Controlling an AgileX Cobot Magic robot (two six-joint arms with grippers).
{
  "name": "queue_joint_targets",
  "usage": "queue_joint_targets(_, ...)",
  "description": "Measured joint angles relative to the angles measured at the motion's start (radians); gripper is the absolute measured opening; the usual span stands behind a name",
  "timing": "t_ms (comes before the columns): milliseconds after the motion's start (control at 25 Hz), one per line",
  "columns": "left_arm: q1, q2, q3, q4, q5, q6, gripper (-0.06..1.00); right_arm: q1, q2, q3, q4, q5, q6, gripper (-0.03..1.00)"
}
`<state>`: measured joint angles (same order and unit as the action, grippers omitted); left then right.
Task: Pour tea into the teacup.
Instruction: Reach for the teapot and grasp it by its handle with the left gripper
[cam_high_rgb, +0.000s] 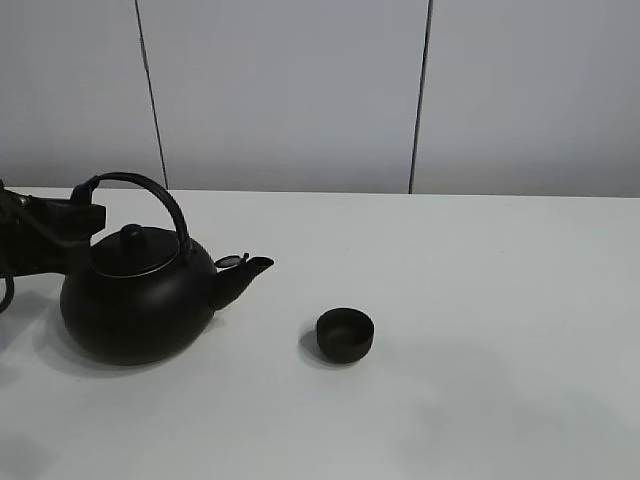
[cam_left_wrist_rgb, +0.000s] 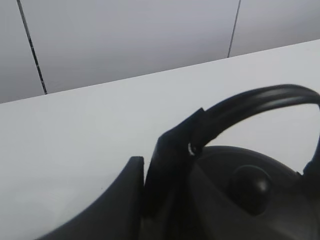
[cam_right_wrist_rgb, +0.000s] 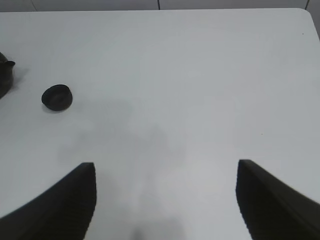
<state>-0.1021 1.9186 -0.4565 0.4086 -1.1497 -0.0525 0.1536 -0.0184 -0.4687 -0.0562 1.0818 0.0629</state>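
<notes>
A: What's at the back?
B: A pale grey wall (cam_high_rgb: 290, 90) of flat panels, split by thin dark seams (cam_high_rgb: 420, 100).
A: And below it?
B: A plain white table (cam_high_rgb: 500, 300) (matte, evenly lit, only soft shadows).

Bright, even, diffuse light; soft shadows hug the kettle (cam_high_rgb: 135, 310) and teacup (cam_high_rgb: 345, 335) on the table (cam_high_rgb: 480, 300); the left wrist view's close foreground is blurred
</notes>
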Motion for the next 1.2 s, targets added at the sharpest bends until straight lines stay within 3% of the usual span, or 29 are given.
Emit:
queue_joint_targets(560, 0.000, -0.002, 0.000, 0.001, 0.004, -0.002, 0.16, 0.000, 0.000, 0.000, 0.000, 0.000, 0.000, 0.54)
queue_joint_targets(1200, 0.000, -0.142, 0.000, 0.079, 0.165, -0.062, 0.16, 0.000, 0.000, 0.000, 0.000, 0.000, 0.000, 0.54)
